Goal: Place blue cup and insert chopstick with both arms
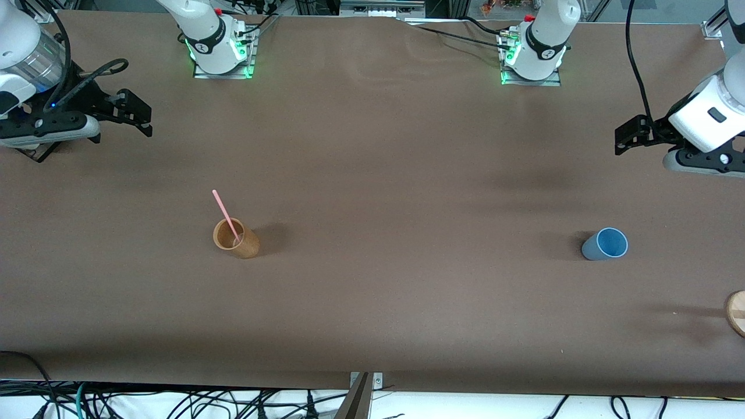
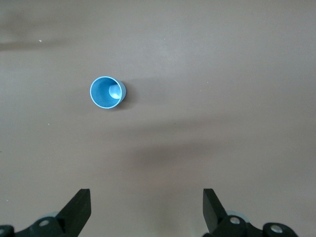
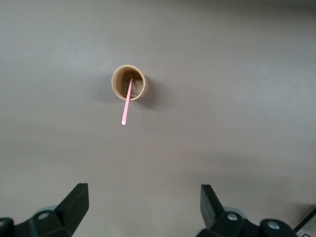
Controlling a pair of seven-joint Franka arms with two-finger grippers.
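The blue cup (image 1: 605, 244) stands upright on the brown table toward the left arm's end; it also shows in the left wrist view (image 2: 107, 92). The pink chopstick (image 1: 226, 214) leans inside a tan cup (image 1: 236, 238) toward the right arm's end; the right wrist view shows the chopstick (image 3: 127, 103) and the tan cup (image 3: 130, 83). My left gripper (image 1: 627, 135) is open and empty over bare table, apart from the blue cup; its own view shows it too (image 2: 146, 195). My right gripper (image 1: 137, 113) is open and empty over bare table, apart from the tan cup; its own view shows it too (image 3: 143, 190).
A round wooden piece (image 1: 736, 311) shows partly at the table's edge at the left arm's end, nearer to the front camera than the blue cup. The arm bases (image 1: 218, 43) (image 1: 532, 52) stand along the table's back edge. Cables hang below the front edge.
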